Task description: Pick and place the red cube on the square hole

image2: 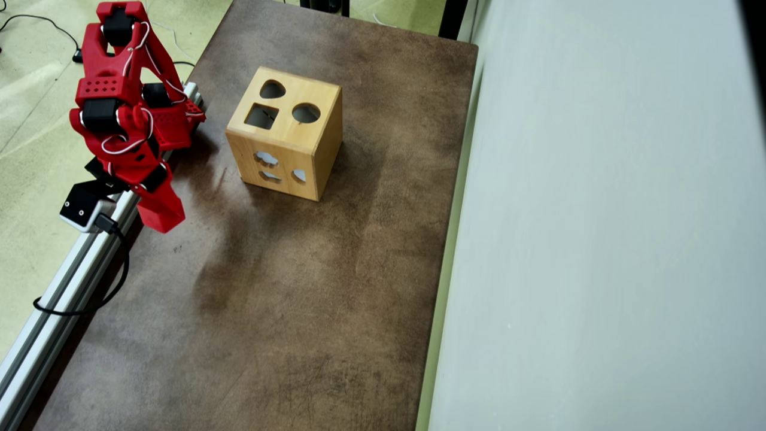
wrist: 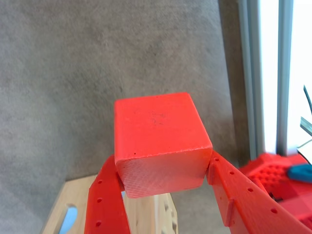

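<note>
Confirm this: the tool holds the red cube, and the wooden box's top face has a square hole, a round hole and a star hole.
Not a star. The overhead view shows the wooden box's third top opening is heart-like, beside the square hole and round hole. The tool does hold the red cube, per the wrist view.

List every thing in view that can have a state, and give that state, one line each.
gripper: shut on the red cube, off the table.
red cube: clamped between the two fingers, lifted, not yet in any hole.
wooden shape-sorter box: upright on the brown table, apart from the arm.
square hole: on the box's top face, open, nothing in it.
round hole: open, empty.
heart-like hole: open, empty.
</note>
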`<state>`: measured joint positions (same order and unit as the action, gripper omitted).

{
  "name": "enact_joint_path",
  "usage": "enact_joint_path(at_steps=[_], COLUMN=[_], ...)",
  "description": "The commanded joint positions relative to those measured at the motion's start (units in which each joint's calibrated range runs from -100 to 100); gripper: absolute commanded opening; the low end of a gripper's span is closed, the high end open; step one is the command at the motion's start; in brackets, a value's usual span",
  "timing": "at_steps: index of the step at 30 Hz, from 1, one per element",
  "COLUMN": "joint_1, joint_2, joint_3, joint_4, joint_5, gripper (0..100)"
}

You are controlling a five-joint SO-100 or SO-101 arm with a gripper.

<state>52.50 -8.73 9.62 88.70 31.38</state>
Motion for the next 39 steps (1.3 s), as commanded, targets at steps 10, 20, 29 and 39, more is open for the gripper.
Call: enact_joint_path(at_steps=[10, 20, 29, 39], joint_1=[-3.54, -3.69, -11.71, -22.33], joint_2=[-3.8, -11.87, -16.03, -19.51], joint_3=[-15.61, -15.7, -15.61, -15.61], joint_4=[9.21, 9.21, 9.21, 9.21], joint_5=[-0.15, -0.24, -4.69, -14.46], gripper=[5, 5, 5, 5])
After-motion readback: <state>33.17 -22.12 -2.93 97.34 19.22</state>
